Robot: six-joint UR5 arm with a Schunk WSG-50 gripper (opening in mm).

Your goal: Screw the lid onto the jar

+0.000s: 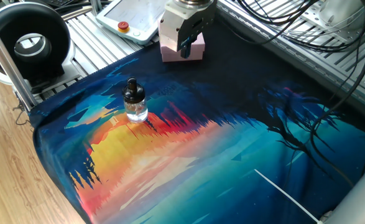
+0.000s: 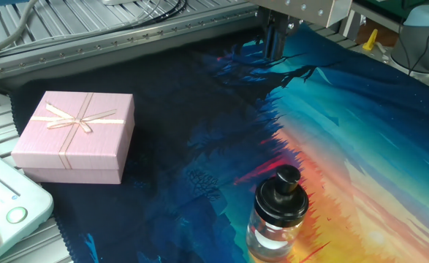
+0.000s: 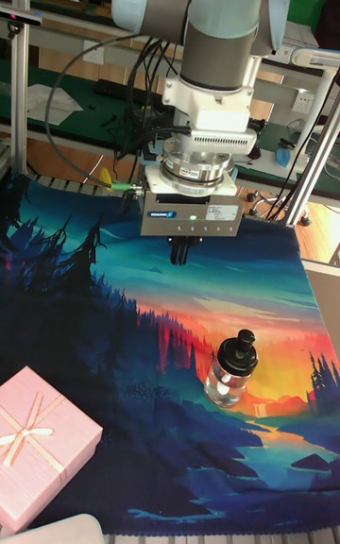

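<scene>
The counter (image 1: 331, 81) is covered by a printed cloth (image 1: 219, 155) showing a dark forest, blue water and an orange sunset. Above the cloth hangs the arm (image 3: 189, 6), grey and silver, with cables trailing from it. At the cloth's dark corner, near the counter's slatted metal edge, sits a pink gift box (image 2: 75, 135) tied with a pale ribbon. The end effector (image 3: 181, 249) hovers above the cloth's dark blue part, well apart from the jar and clear of the cloth; its two dark fingers (image 2: 272, 40) point down and stand pressed close together with nothing between them, as the tall fixed view shows. In one fixed view it hangs in front of the pink box. The jar (image 1: 135, 110), small, clear and round-bodied, stands upright on the cloth where the orange sunset meets the blue, toward the middle and away from the pink box. The lid (image 2: 281, 197), black with a knob top, sits on the jar's neck.
</scene>
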